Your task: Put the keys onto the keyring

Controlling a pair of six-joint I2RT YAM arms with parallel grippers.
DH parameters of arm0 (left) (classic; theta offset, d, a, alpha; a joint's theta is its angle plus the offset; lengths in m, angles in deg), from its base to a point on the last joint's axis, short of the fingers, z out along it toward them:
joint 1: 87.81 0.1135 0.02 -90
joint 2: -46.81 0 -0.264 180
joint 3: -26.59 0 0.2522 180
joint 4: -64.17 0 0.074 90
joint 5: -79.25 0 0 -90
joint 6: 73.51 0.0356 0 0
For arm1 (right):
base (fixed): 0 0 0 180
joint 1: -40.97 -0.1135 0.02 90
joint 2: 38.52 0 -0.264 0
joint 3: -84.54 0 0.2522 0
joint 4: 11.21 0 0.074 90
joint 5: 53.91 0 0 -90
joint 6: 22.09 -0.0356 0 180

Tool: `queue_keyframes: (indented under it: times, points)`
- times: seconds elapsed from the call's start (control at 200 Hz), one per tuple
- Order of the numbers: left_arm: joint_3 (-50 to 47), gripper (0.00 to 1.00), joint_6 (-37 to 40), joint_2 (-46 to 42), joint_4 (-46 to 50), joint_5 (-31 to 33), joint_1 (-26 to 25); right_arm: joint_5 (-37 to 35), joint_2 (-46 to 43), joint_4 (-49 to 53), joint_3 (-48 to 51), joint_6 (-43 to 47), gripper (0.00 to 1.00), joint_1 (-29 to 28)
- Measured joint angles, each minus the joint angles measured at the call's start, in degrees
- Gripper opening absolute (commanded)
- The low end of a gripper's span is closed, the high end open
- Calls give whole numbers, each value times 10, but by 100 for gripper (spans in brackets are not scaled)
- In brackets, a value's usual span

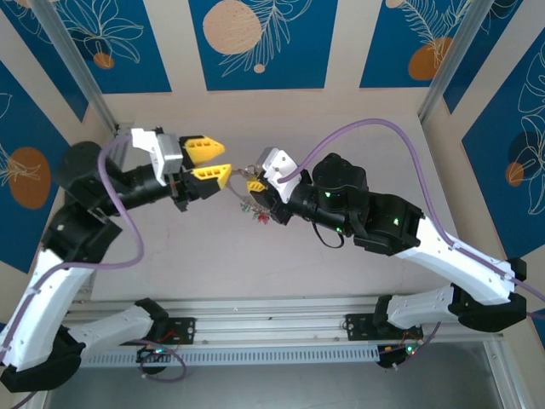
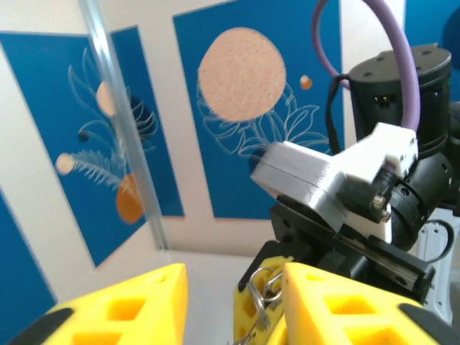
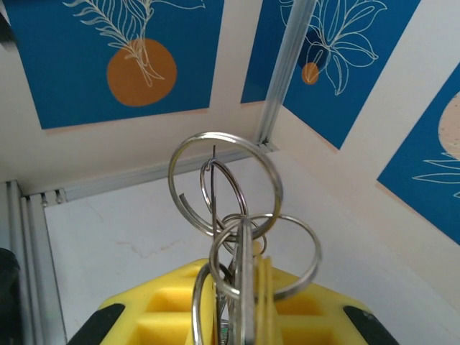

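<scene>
**Ring held up, gap on offer**

The yellow-fingered right claw point(image 3: 241, 277) is clamped on a cluster of steel split rings. The large thin grey metal keyring point(image 3: 223, 135) stands upright just above its tips. The hoop's cut end shows beside a smaller steel loop point(image 3: 318, 253). Below that claw hangs a bunch of little keys with green and red plastic tags point(image 1: 255, 210), clear of the pale bench point(image 1: 281, 281). The left claw point(image 1: 223, 159) faces the rings from just beside them, its fingers spread apart and holding nothing.

We judge the step in hand to be the threading. It should go best if the right claw holds the hoop steady and square. The left claw should come in at the cut end and close on one wire only, not several. A slow approach looks wise, since thin round wire is likely to slip off broad pads.

Much is hard to read. The rings overlap where the right claw pinches them, and their lower arcs are hidden between its fingers. We cannot tell which loop carries the small dark keys. From overhead, the bunch under the claw is too small to count.
</scene>
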Motion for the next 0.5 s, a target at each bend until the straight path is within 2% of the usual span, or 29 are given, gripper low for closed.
queue_keyframes:
  times: [0.135,0.25,0.5]
  points:
    - [163,43,35,53,176,41,0,-11,-1,15,0,20,0,0]
    - [258,45,34,99,289,67,-1,-20,-1,26,0,32,0,0]
    - [278,51,-30,173,402,105,-8,-60,-1,21,3,73,0,-1]
